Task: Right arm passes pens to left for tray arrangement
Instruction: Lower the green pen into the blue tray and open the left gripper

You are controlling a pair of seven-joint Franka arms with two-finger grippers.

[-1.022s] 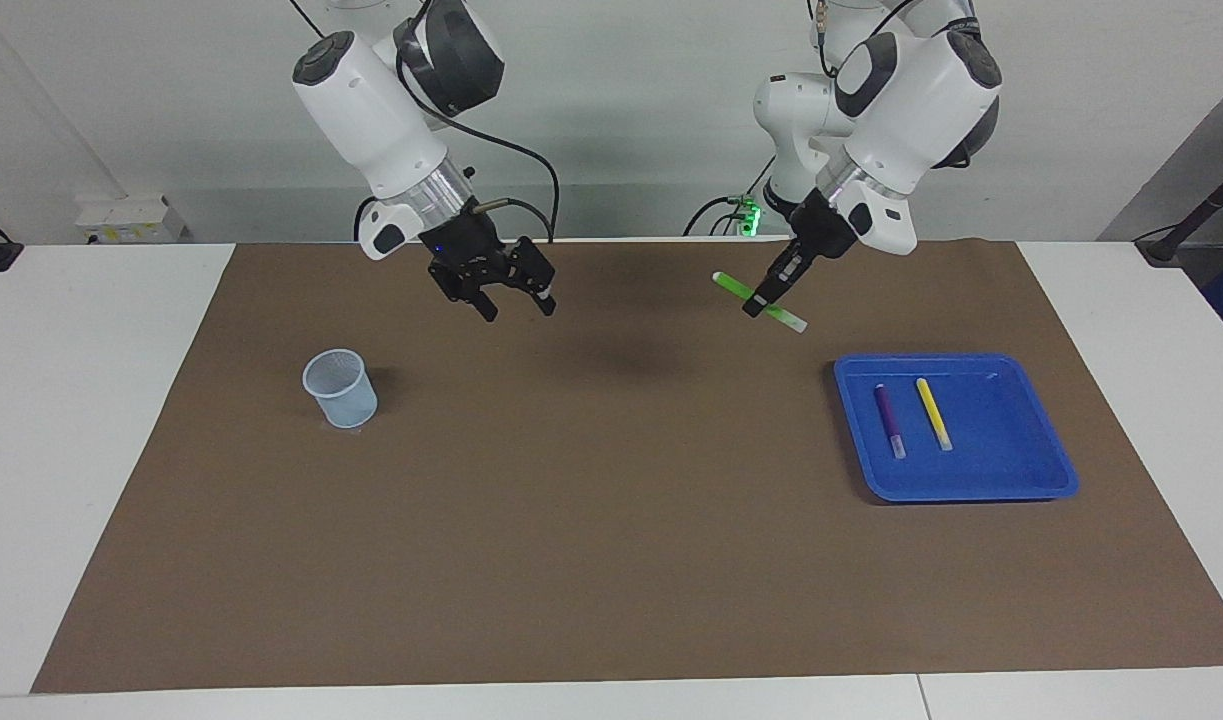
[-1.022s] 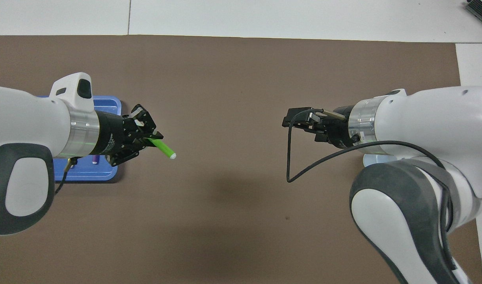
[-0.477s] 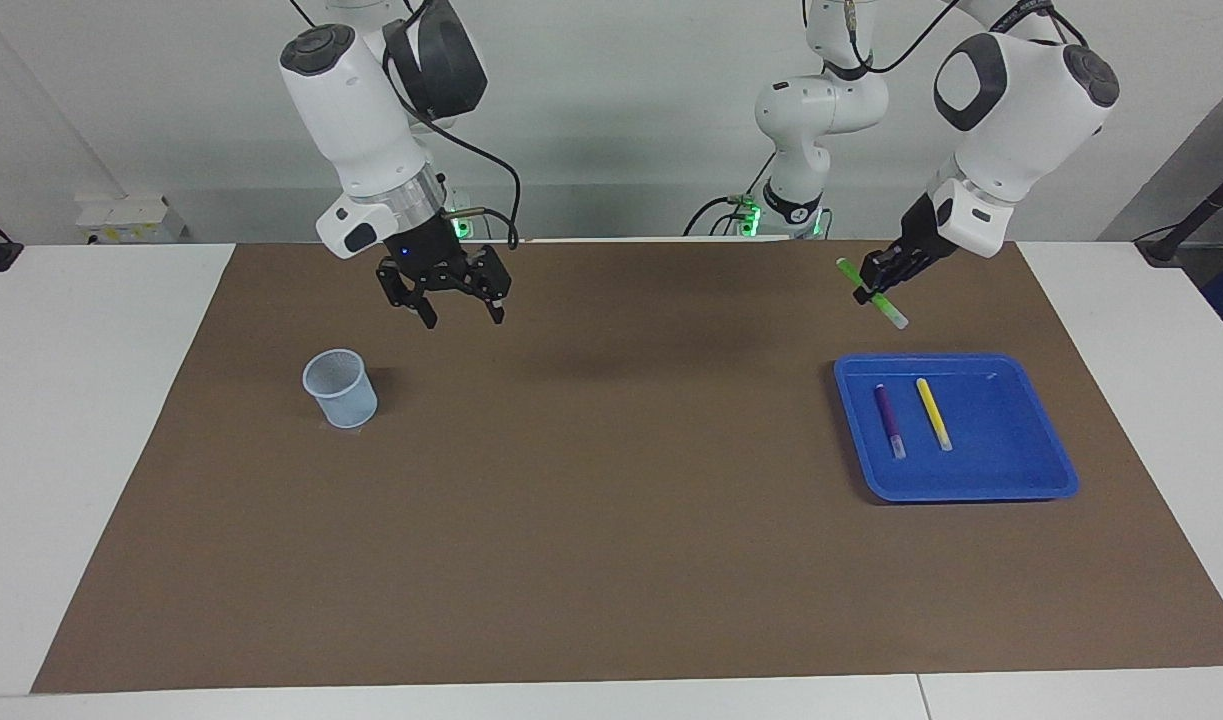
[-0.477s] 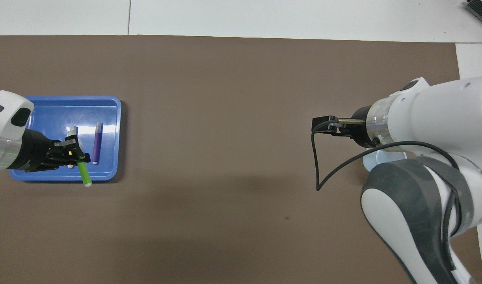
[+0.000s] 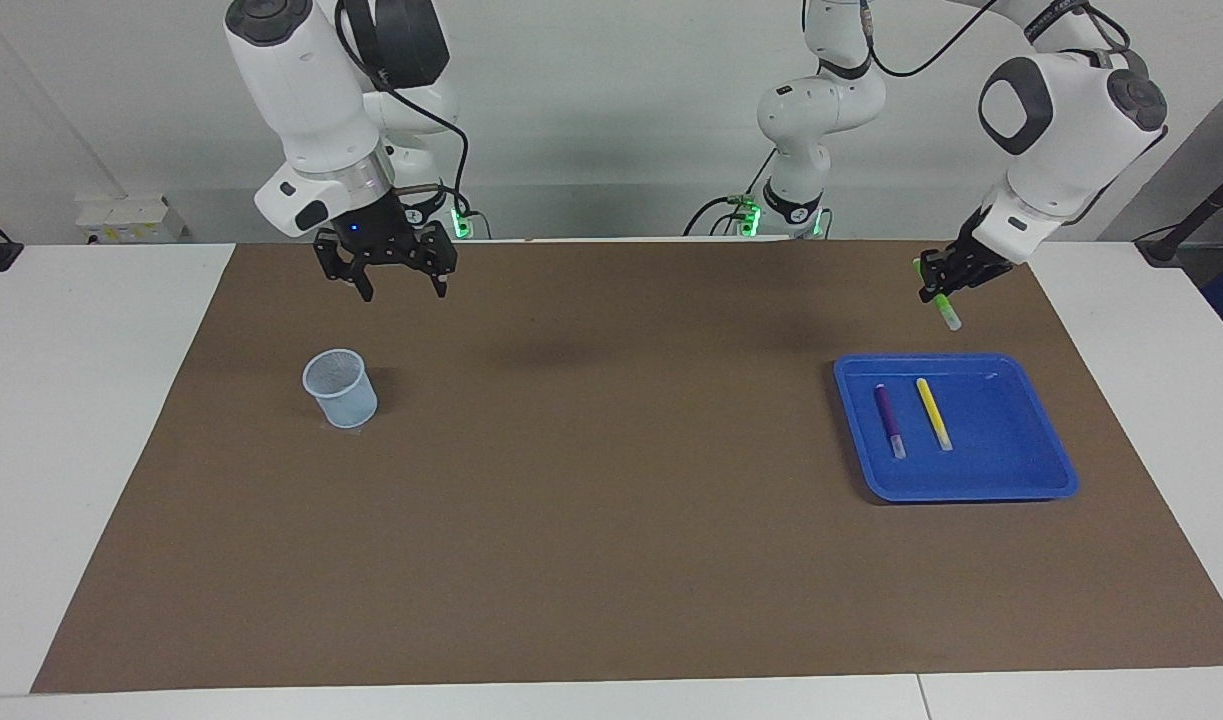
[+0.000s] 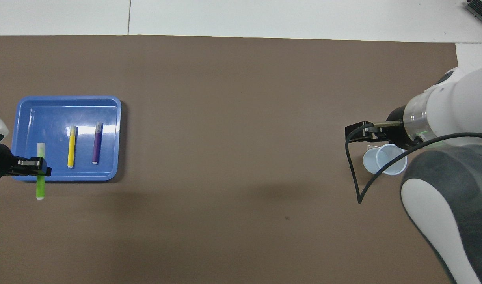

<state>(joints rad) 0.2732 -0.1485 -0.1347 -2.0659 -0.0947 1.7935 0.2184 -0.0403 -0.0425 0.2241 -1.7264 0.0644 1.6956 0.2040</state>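
My left gripper (image 5: pixel 946 280) is shut on the green pen (image 5: pixel 943 305) and holds it in the air, slanted, over the blue tray's (image 5: pixel 1061 470) rim on the robots' side. The overhead view shows that gripper (image 6: pixel 40 171) clamped across the green pen (image 6: pixel 40 189), which crosses the tray's (image 6: pixel 67 98) edge. The purple pen (image 5: pixel 888 418) and the yellow pen (image 5: pixel 933 412) lie side by side in the tray, seen from overhead as yellow (image 6: pixel 71 146) and purple (image 6: pixel 96 142). My right gripper (image 5: pixel 403 285) hangs open and empty over the mat beside the cup (image 5: pixel 341 388).
A small translucent pale-blue cup (image 6: pixel 384 159) stands upright on the brown mat (image 5: pixel 591 500) toward the right arm's end. The right gripper (image 6: pixel 353 133) and its looping black cable hang just above it. White table borders the mat.
The left arm has swung the green pen from mid-table toward its own end, over the tray. The right gripper has drawn back toward its own end, staying open.
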